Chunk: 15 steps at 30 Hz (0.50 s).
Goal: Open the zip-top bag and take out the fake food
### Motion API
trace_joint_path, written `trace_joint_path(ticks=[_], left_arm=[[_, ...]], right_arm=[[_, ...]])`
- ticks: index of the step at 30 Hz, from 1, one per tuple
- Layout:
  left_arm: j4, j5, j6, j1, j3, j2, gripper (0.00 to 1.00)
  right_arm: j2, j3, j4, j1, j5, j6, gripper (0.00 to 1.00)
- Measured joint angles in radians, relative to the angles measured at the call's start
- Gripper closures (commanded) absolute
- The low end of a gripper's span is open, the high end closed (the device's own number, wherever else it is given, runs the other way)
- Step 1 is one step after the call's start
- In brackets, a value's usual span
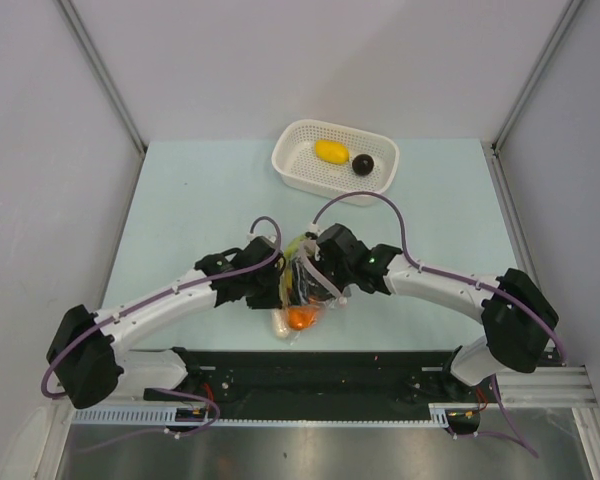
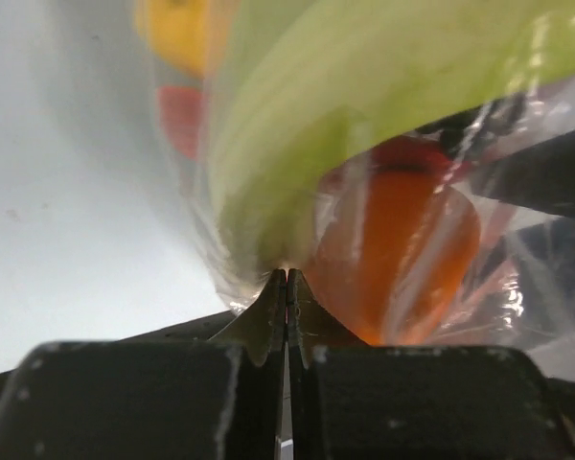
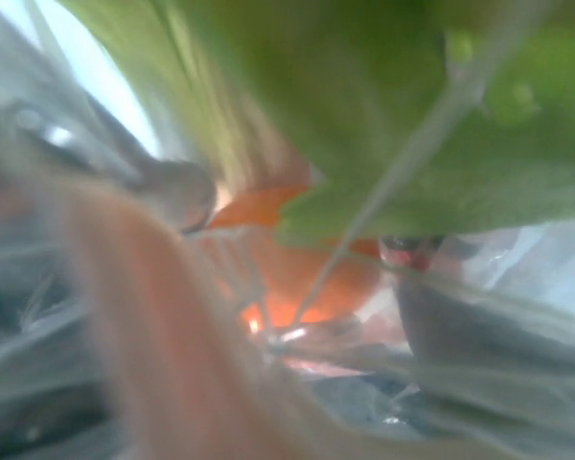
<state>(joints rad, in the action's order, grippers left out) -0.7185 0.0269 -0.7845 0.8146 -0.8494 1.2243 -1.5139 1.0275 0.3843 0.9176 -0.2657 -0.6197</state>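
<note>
- Left gripper (image 2: 287,287) fills the foreground of its wrist view. Its fingers are pressed tip to tip, apparently nipping a fold of the zip-top bag (image 2: 517,287) at its edge.
- Right gripper (image 1: 328,268): its own view is smothered by blurred film and green, so I cannot tell whether it is wide, narrow or holding anything.
- Bag sits between the two grippers, seemingly touching both.
- Fake food inside, just beyond the left tips: orange (image 2: 402,249), green stalk (image 2: 364,105) above it, red piece (image 2: 182,115) off to the left.
- Lemon (image 1: 330,151) and dark round fruit (image 1: 361,165) lie in the white basket (image 1: 310,183), well beyond both grippers.
- Handling, my read: the film is thin, soft, crinkly and slippery, and will fold rather than push. The contents are light, hard and rounded, apt to roll.
- Best hold, my guess: one gripper on each lip beside the zip strip, pulling apart. The strip is not clearly made out here.
</note>
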Motion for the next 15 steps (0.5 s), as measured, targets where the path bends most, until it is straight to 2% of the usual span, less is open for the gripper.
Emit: trace_joint_path(ticks=[8, 14, 15], left_arm=[[0.135, -0.108, -0.028, -0.004, 0.061, 0.035, 1.00], [0.150, -0.127, -0.028, -0.003, 0.065, 0.032, 1.00], [0.145, -0.123, -0.027, -0.003, 0.066, 0.024, 0.99]], right_arm=[[-0.026, -0.041, -0.037, 0.029, 0.028, -0.006, 0.01], [-0.043, -0.049, -0.039, 0.042, 0.074, -0.020, 0.22], [-0.043, -0.049, -0.039, 0.044, 0.076, -0.023, 0.35]])
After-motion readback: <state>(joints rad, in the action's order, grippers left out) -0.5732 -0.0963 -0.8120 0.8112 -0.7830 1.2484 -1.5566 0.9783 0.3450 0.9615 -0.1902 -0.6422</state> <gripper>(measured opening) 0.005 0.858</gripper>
